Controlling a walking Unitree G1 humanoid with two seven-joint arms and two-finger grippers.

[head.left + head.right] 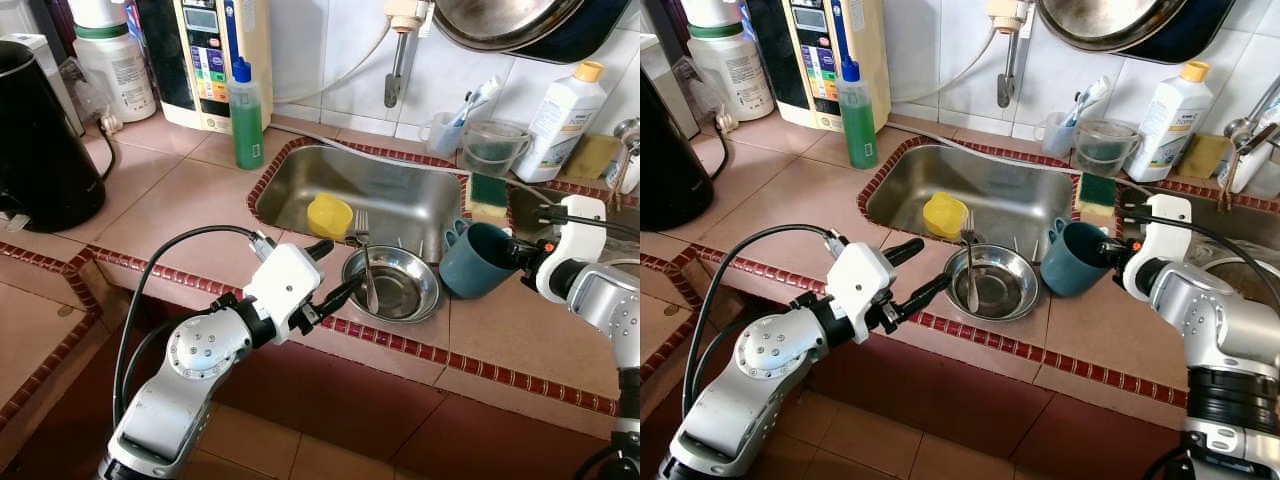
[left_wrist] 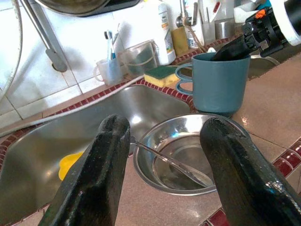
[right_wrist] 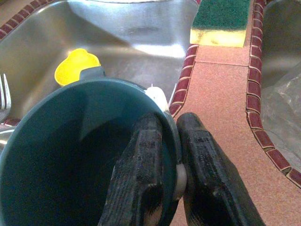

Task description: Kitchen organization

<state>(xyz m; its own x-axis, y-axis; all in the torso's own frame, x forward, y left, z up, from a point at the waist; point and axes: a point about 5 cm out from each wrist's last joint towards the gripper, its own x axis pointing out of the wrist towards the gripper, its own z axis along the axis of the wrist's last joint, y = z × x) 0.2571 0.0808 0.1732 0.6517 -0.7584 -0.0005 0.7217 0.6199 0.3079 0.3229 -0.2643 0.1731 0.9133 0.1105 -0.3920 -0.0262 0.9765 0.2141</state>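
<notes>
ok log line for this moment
right gripper: shut on teal mug rim | left gripper: open near steel bowl | fork: in bowl

sink (image 1: 400, 195): brushed steel, dull sheen | bowl (image 1: 405, 290): polished steel, mirror-bright | mug (image 1: 478, 262): smooth teal plastic, matt | worktop (image 1: 180, 195): glossy pinkish tile | sponge (image 1: 488, 196): rough green scourer over yellow foam

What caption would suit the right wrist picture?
Right gripper pinches the teal cup rim beside the sink.
</notes>
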